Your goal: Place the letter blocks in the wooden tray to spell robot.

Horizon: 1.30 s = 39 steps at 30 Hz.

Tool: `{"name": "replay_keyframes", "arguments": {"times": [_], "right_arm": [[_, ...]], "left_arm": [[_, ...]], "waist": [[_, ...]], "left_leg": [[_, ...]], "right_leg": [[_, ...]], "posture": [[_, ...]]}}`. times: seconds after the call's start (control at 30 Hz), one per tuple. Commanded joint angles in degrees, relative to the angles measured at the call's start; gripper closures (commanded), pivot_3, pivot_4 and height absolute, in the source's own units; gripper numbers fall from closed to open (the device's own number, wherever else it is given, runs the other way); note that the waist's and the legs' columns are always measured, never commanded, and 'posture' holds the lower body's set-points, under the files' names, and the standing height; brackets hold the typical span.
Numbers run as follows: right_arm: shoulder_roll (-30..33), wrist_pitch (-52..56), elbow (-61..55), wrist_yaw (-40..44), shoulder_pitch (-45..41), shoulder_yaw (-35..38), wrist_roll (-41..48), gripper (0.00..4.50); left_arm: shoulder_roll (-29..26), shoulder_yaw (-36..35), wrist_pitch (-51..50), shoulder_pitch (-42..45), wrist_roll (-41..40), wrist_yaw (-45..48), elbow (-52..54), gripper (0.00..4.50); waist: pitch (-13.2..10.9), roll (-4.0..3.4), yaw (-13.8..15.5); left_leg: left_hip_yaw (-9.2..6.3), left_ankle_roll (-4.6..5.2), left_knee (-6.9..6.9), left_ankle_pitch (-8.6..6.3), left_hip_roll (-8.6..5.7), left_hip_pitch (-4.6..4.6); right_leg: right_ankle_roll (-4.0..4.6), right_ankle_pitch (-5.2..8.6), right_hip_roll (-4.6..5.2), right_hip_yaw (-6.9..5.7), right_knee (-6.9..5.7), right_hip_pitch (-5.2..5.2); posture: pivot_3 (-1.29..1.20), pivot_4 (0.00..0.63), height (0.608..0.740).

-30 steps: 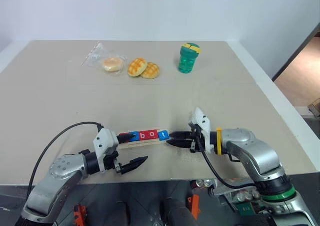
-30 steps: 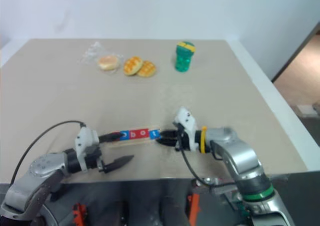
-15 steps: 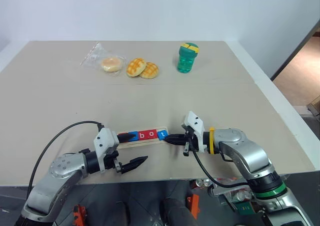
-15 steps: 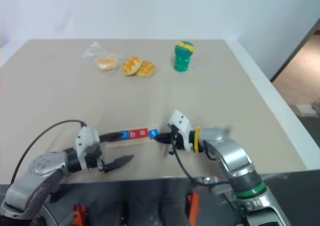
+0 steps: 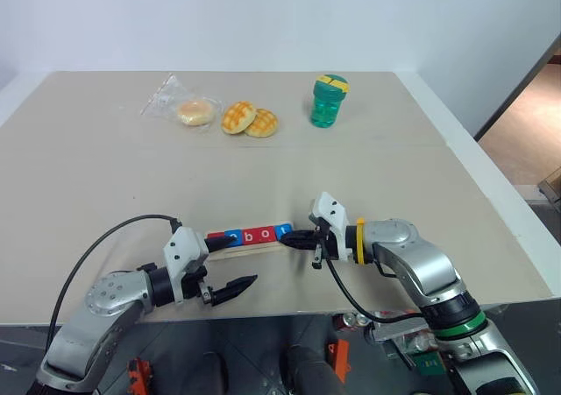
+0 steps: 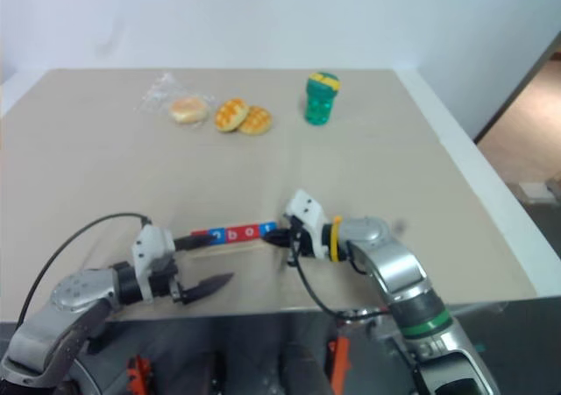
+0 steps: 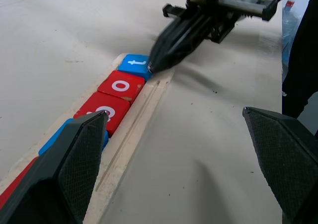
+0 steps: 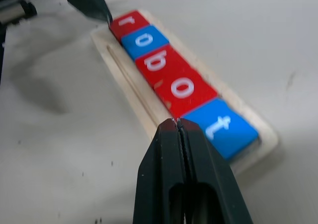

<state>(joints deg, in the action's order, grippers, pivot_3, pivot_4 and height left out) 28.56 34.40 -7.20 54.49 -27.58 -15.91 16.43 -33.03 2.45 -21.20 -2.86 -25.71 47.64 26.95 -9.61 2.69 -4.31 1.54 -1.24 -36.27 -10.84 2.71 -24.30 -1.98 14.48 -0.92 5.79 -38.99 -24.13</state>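
Note:
The wooden tray (image 5: 254, 245) lies near the table's front edge. Five letter blocks sit in a row in it: red r (image 8: 130, 22), blue o (image 8: 145, 40), red b (image 8: 158, 62), red o (image 8: 185, 89), blue t (image 8: 218, 126). My right gripper (image 5: 286, 236) is shut with nothing in it. Its tip (image 7: 151, 67) rests at the tray's right end, against the near corner of the t block (image 7: 133, 63). My left gripper (image 5: 238, 259) stands open at the tray's left end. One of its fingertips (image 8: 97, 3) is by the r block, the other is off the tray toward the table edge.
At the back of the table stand a green bottle (image 5: 330, 100), two golden buns (image 5: 251, 119) and a bun in a clear wrapper (image 5: 195, 110). The table's front edge runs just below both grippers, and its white right edge (image 5: 491, 189) lies beyond my right arm.
My right gripper has slid left to the tray's right end and its fingers have come fully together. The left gripper has stayed where it was.

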Motion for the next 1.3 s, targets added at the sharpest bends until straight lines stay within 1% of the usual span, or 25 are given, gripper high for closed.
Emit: {"name": "replay_keyframes", "arguments": {"times": [0.03,0.27,0.6,0.87,1.13,1.23,1.3], "right_arm": [[0.0,-2.2,0.2,-0.1,-1.0,0.0,-1.1,4.49],[0.4,-2.2,-0.5,0.5,-0.6,0.8,-1.3,4.49],[2.5,3.7,-9.1,-0.1,2.6,1.7,1.7,4.49],[1.3,-1.3,-3.6,-1.7,2.0,0.3,-2.0,4.49],[0.3,-5.4,1.0,-0.8,0.7,-0.4,-4.2,4.49],[-0.3,-4.3,0.2,-0.5,0.3,0.2,-3.3,4.49],[-0.5,-1.6,-1.3,-0.2,0.0,1.1,-1.7,4.49]], "left_arm": [[0.3,0.0,1.1,0.4,0.2,-0.4,1.0,0.00],[0.7,0.1,1.3,0.3,0.8,-0.4,0.9,0.00],[0.7,0.0,1.3,-0.1,1.0,-0.2,0.9,0.00],[0.7,0.0,1.2,0.3,0.9,-0.1,0.8,0.00],[0.7,-0.2,1.5,-0.3,1.2,-0.4,1.1,0.00],[0.7,0.0,1.6,-0.7,1.3,-0.5,1.4,0.00],[0.7,-0.1,1.7,-0.9,1.3,-0.5,1.5,0.00]], "waist": [[0.0,0.00,0.0],[0.0,0.00,0.0],[0.0,0.00,0.1],[0.0,-0.01,0.1],[0.0,-0.01,0.1],[0.0,-0.01,0.1],[0.0,-0.01,0.1]], "left_leg": [[0.00,0.00,0.00,0.00,0.00,0.00],[0.00,0.00,0.00,0.00,0.00,0.00],[-0.04,0.00,0.00,0.00,0.01,-0.01],[0.00,0.00,-0.02,0.00,0.00,0.00],[0.01,0.00,0.00,0.00,0.01,0.00],[0.01,0.00,0.00,0.00,0.02,0.00],[0.01,0.00,-0.01,0.00,0.01,0.00]], "right_leg": [[0.00,0.00,0.00,0.00,0.00,0.00],[0.00,0.00,0.00,0.00,0.00,0.00],[0.01,0.02,0.00,-0.03,0.00,0.01],[0.06,0.01,0.00,-0.01,0.00,0.00],[0.02,0.00,0.00,-0.02,0.00,0.00],[0.02,-0.01,-0.01,-0.02,0.00,0.00],[0.02,-0.01,0.00,-0.01,0.00,0.00]], "posture": [[0.00,0.150,0.740],[0.00,0.150,0.740],[0.00,0.150,0.740],[0.00,0.150,0.740],[0.00,0.150,0.740],[0.00,0.150,0.740],[0.00,0.150,0.740]]}}
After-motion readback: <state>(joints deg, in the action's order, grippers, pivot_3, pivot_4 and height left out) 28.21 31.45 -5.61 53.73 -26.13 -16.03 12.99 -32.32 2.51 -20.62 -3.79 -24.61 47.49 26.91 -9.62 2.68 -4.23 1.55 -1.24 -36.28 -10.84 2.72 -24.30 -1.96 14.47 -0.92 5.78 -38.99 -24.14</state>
